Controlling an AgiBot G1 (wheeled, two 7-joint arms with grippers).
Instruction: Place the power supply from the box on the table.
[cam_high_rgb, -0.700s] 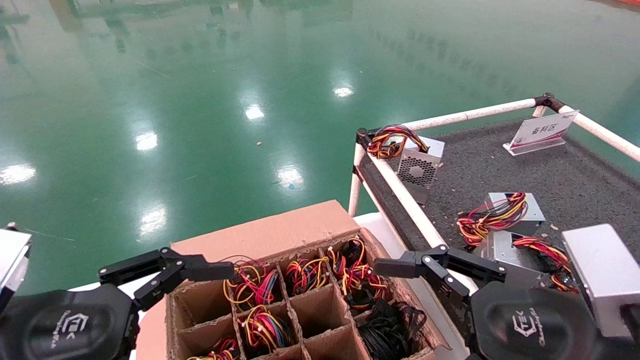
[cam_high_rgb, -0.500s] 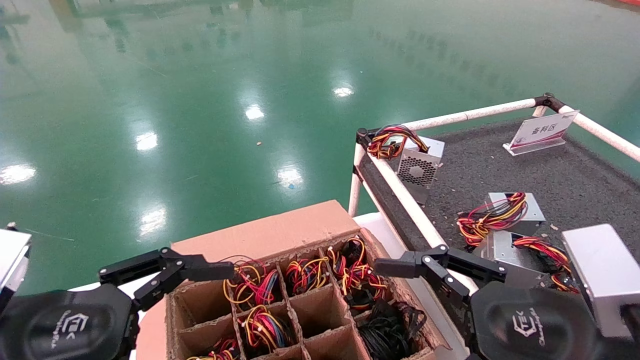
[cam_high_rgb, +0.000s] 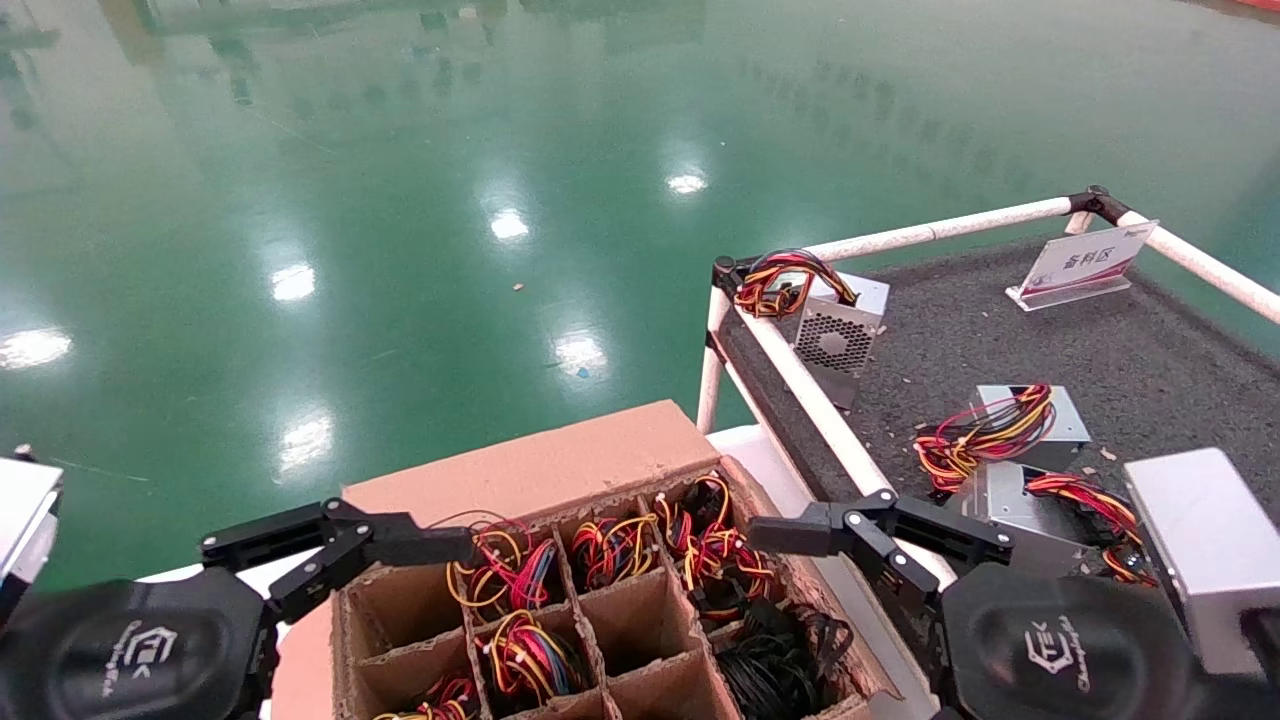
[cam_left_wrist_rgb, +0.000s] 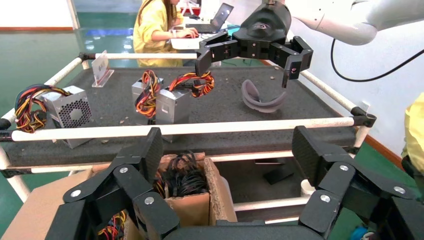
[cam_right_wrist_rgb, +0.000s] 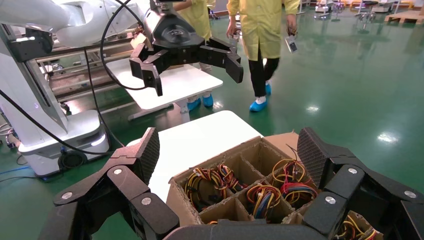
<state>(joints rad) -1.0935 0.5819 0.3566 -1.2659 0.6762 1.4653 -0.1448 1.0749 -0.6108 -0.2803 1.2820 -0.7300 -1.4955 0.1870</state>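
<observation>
The brown box (cam_high_rgb: 520, 470) sits low in the centre of the head view, its flap folded back. Power supplies stand in its cells, showing as coloured wire bundles (cam_high_rgb: 612, 550) (cam_right_wrist_rgb: 265, 196). Several more power supplies lie on the grey table (cam_high_rgb: 1000, 340); one shows its grille (cam_high_rgb: 835, 332). My left gripper (cam_high_rgb: 335, 545) hovers open over the box's far left corner, nothing between its fingers (cam_left_wrist_rgb: 227, 150). At the box's right edge, by the rail, my right gripper (cam_high_rgb: 880, 530) is also open and empty (cam_right_wrist_rgb: 230, 152).
An all-black cable bundle (cam_high_rgb: 780, 655) fills the near right cell. The white pipe rail (cam_high_rgb: 810, 400) runs between box and table. A sign stand (cam_high_rgb: 1085, 262) sits at the table's far side, with a grey curved object (cam_left_wrist_rgb: 262, 100) elsewhere on the table. People in yellow coats (cam_right_wrist_rgb: 260, 30) stand nearby.
My left gripper has closed very slightly over the box. Nothing else has visibly moved.
</observation>
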